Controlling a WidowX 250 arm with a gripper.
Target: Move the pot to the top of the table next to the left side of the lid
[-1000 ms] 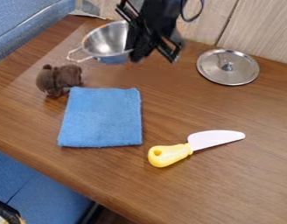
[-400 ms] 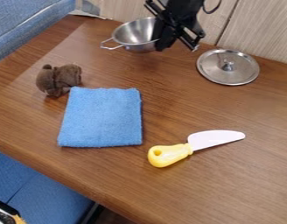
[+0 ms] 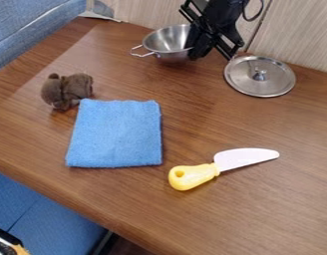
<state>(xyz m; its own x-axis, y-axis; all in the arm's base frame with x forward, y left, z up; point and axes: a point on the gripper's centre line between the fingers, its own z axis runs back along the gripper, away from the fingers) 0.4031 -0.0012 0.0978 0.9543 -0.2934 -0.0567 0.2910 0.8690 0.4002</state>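
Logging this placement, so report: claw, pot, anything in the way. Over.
Claw holding pot by its picture-right side. Pot left of lid. Blue cloth and knife nearer camera, not between them.

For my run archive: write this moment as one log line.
silver metal pot: image-left of round silver metal lid, apart | black robot hand: at pot's image-right side | lid: on brown wooden table

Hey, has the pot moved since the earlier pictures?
Yes, the pot has moved to the right in the camera view, closer to the lid, which has stayed put.
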